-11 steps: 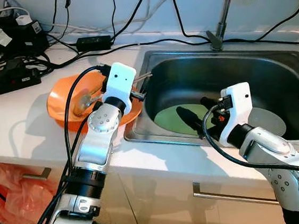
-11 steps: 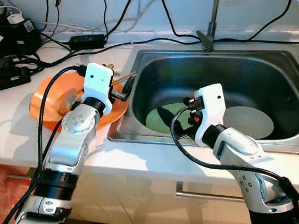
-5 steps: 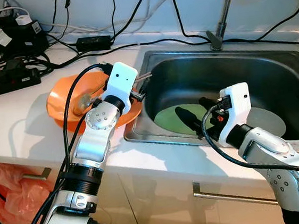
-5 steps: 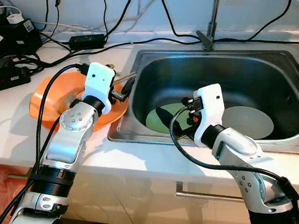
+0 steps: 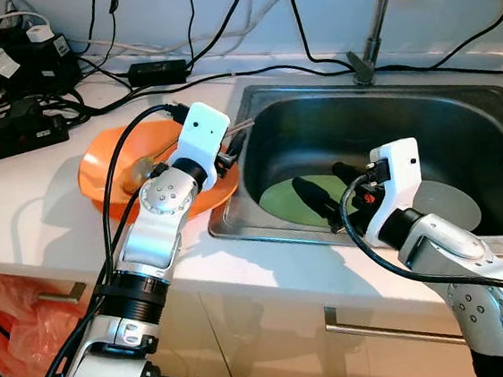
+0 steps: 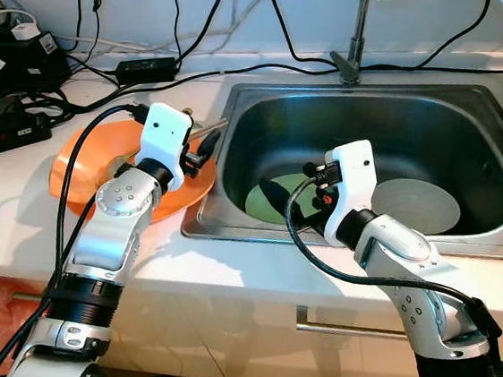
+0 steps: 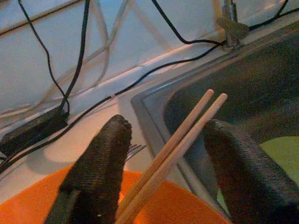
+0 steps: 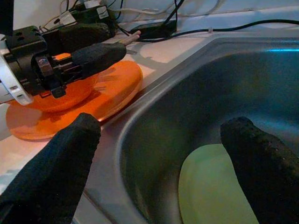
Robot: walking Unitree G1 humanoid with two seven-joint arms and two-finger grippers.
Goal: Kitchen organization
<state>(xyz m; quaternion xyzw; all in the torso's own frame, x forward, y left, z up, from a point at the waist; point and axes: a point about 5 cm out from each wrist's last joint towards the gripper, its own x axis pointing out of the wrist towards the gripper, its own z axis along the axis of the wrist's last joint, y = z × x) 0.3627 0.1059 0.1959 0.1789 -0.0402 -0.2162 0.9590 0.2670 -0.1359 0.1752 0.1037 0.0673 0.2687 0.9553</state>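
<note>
While no legible writing or brand mark shows anywhere, even on the small pale labels of the black adapters point(image 5: 26, 52) at the back of the white counter point(image 5: 28, 207), plenty else reads clearly. Resting on that counter, just beside the left rim of the steel sink point(image 5: 489, 141): an orange bowl point(image 5: 110, 167) sitting on an orange plate point(image 6: 189, 189), both glossy and plain. Leaning out of the bowl toward the sink: 2 pale wooden chopsticks point(image 7: 177, 144), side by side and touching, tips raised over the sink's corner. Poised over the bowl's sink-side edge: the left gripper point(image 7: 163, 168), fingers point(image 7: 100, 163) spread wide, with the chopsticks running up through the gap between them; no visible contact with either finger, so released rather than grasping. Just past the bowl's rim, barely visible in the left wrist view: the tines of a metal fork point(image 7: 135, 150). Down on the sink floor: a flat light-green plate point(image 5: 302, 199) and, beside it to the right, a grey-white plate point(image 6: 415, 205). Hovering above the green plate near the sink's front wall: the right gripper point(image 5: 334, 200), fingers point(image 8: 60, 163) parted wide and holding nothing. Behind the sink: a chrome tap point(image 5: 390, 7) and several black cables point(image 5: 310, 56).
</note>
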